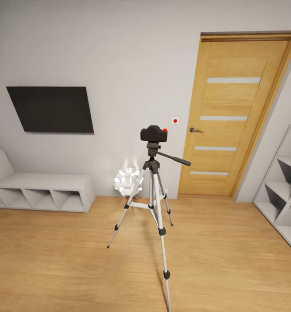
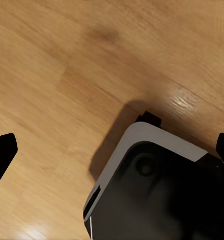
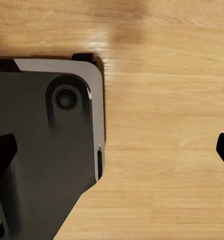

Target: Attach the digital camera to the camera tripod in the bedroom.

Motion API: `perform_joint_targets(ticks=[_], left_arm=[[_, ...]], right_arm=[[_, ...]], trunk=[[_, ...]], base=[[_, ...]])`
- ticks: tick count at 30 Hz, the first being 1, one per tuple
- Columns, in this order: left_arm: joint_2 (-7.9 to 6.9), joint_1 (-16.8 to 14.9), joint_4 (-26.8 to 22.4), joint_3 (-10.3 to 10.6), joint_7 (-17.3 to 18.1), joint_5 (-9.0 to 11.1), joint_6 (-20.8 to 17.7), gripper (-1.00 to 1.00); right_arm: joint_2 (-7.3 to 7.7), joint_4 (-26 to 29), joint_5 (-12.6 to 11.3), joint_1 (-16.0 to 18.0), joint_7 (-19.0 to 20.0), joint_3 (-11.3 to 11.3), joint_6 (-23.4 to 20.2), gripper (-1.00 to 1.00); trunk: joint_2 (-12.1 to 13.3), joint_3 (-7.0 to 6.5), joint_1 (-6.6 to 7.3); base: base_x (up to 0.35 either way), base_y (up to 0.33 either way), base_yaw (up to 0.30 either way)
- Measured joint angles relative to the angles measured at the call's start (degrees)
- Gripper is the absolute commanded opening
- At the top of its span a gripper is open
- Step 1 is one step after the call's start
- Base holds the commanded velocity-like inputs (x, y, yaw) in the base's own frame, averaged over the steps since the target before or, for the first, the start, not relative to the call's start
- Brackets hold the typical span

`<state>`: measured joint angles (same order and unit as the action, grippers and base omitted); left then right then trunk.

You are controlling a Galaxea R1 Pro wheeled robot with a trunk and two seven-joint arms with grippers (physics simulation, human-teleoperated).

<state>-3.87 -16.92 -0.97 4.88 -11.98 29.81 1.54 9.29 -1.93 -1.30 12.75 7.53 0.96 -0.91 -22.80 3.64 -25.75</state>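
Observation:
The digital camera [image 1: 154,134], black and boxy with a red dot on its right side, sits on the head of the camera tripod [image 1: 153,195]. The tripod stands in the middle of the plank floor, silver legs spread, pan handle pointing right. In the left wrist view my left gripper [image 2: 113,150] is open over the floor, a dark fingertip [image 2: 2,150] at each side edge and nothing between them. My right gripper [image 3: 113,150] is likewise open and empty. Both hang above my own base, far from the tripod.
A honey-coloured door [image 1: 236,112] stands behind the tripod, with a white wall plate [image 1: 175,121] beside it. A white spiky globe lamp [image 1: 128,181] sits behind the legs. A dark screen [image 1: 52,108] hangs above a low white bench [image 1: 45,190]. Cube shelves [image 1: 284,186] line the right wall.

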Motion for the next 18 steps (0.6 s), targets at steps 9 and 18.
perform_joint_targets(ticks=[9,18], left_arm=[[0.0,0.0,0.0,0.0,0.0,0.0,0.0,1.0],[0.0,0.0,0.0,0.0,0.0,0.0,0.0,1.0]], right_arm=[[-0.03,0.0,0.0,0.0,-0.6,0.0,0.0,1.0],[0.0,0.1,0.0,0.0,-0.8,0.1,0.0,1.0]], trunk=[[0.0,-0.09,0.0],[0.0,-0.1,0.0]], base=[[0.0,0.0,0.0],[0.0,0.0,0.0]])
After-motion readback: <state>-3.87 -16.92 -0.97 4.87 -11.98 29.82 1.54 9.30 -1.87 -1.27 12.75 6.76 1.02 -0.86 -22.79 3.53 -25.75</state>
